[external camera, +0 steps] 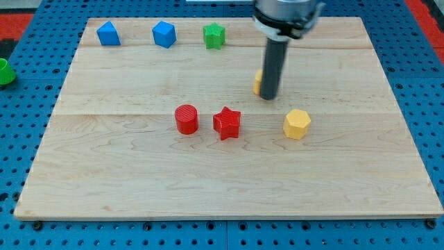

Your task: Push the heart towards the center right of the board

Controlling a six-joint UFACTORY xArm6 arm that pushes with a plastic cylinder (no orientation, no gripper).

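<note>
My tip [268, 97] stood on the board [125, 180] a little above centre, at about 2 to 3 o'clock from the board's middle. There were no jaws to speak of: the arm ended in a plain rod, holding nothing. Touching the rod at its 9 o'clock side, a sliver of a yellow block [257, 82] showed; the rod hid most of it, so its shape could not be made out. I judged it to be the heart, since no other block looked like one.

The other blocks lay apart: a yellow hexagon [297, 124] at 4 o'clock from my tip, a red star [227, 123] and a red cylinder [186, 119] near 7 and 8 o'clock, and two blue blocks [108, 33] [164, 33] and a green star [214, 35] along the 12 o'clock edge.

To do the step well, my tip probably needed to get round to the heart's 9 o'clock side, since it stood on the side the heart had to go. Going round by 12 o'clock looked safest. The push should then run toward 3 o'clock, through the heart's middle so it did not spin off, and pass above the hexagon.
</note>
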